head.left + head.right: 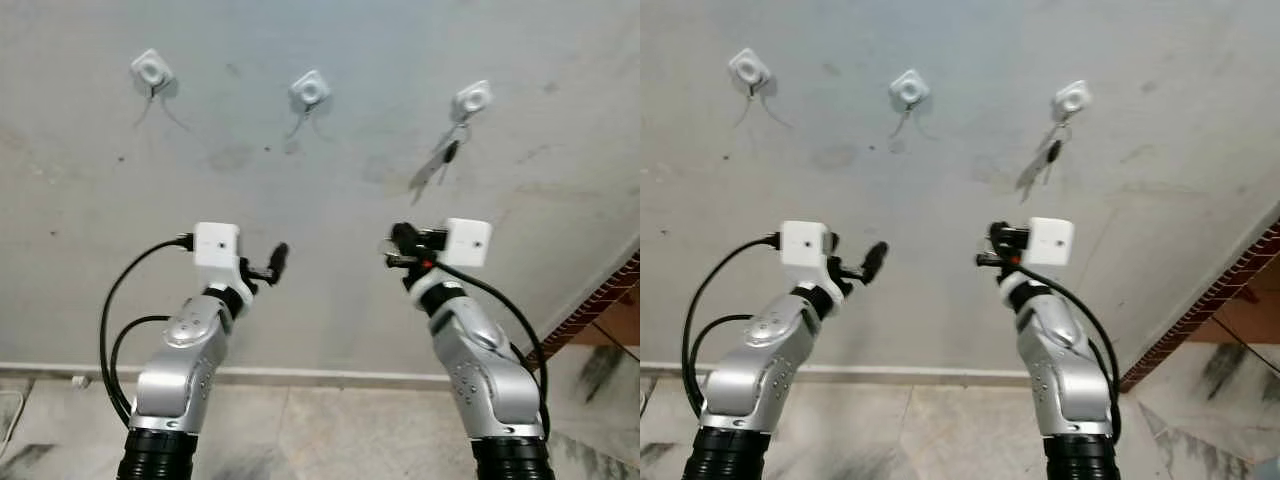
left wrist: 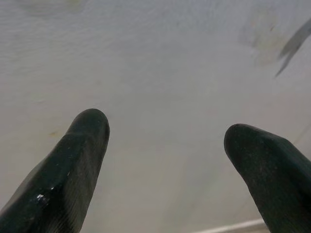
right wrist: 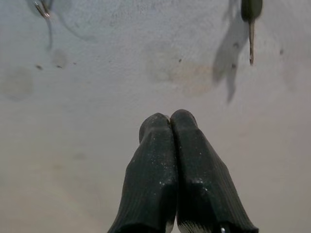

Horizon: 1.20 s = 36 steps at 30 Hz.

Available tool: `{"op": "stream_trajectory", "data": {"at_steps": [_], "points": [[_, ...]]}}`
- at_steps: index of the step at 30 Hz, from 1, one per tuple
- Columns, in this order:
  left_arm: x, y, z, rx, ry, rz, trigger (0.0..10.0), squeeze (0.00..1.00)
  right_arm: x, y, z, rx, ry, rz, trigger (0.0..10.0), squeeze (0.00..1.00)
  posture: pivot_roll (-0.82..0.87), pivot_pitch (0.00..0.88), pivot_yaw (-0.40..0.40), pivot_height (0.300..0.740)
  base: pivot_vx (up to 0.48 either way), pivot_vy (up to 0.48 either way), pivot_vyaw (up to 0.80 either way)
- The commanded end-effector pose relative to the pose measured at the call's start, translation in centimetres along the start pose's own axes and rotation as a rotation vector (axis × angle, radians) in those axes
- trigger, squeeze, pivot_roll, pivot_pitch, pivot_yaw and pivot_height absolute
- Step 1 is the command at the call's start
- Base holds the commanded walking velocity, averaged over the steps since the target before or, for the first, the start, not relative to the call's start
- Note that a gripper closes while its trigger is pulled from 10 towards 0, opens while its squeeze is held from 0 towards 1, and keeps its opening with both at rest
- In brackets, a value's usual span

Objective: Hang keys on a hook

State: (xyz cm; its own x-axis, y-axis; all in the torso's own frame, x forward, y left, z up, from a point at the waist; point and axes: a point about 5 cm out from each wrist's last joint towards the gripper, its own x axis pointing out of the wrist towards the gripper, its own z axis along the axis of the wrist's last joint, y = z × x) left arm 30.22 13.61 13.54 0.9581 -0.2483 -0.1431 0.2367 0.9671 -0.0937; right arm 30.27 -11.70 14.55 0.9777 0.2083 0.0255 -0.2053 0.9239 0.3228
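Note:
Three white hooks sit in a row on the grey wall: a left hook (image 1: 151, 69), a middle hook (image 1: 310, 90) and a right hook (image 1: 472, 99). A bunch of keys (image 1: 443, 157) hangs from the right hook; its black-headed key (image 3: 251, 19) also appears in the right wrist view. My right gripper (image 1: 396, 245) is below and left of the keys, apart from them, its fingers (image 3: 165, 160) closed on a thin metal ring. My left gripper (image 1: 276, 261) is raised below the middle hook, fingers (image 2: 73, 165) spread wide and holding nothing.
A white skirting strip (image 1: 330, 376) runs where the wall meets the marbled floor (image 1: 340, 430). A brown patterned edge (image 1: 590, 305) rises at the right. Black cables (image 1: 115, 330) loop beside my left arm.

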Motion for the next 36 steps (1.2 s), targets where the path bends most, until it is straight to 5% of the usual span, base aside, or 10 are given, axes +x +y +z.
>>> {"op": "stream_trajectory", "data": {"at_steps": [1, 12, 24, 36], "points": [[-0.2, 0.3, 0.4, 0.021, -0.001, -0.002, 10.0, 0.00, -0.2, 0.4, 0.0, 0.022, -0.009, 0.011, 10.0, 0.00, 0.24, 0.000, -0.014, 0.740, 0.000, 0.000, 0.00], [-0.1, 0.6, 0.0, 0.042, 0.023, -0.031, 10.0, 0.00, -0.6, 1.2, -1.2, 0.059, -0.001, -0.017, 10.0, 0.00, 0.23, 0.000, 0.014, 0.740, 0.000, 0.000, 0.00], [0.3, -0.1, -0.1, -0.004, -0.010, -0.016, 10.0, 0.00, -0.4, 1.4, -0.1, -0.022, -0.035, 0.030, 10.0, 0.00, 0.20, 0.000, -0.040, 0.740, 0.000, 0.000, 0.00], [0.6, -0.3, 1.8, -0.045, -0.130, 0.013, 10.0, 0.00, -0.3, 4.9, 2.2, -0.081, -0.145, 0.232, 10.0, 0.00, 0.19, 0.000, -0.083, 0.740, 0.000, 0.000, 0.00]]}}
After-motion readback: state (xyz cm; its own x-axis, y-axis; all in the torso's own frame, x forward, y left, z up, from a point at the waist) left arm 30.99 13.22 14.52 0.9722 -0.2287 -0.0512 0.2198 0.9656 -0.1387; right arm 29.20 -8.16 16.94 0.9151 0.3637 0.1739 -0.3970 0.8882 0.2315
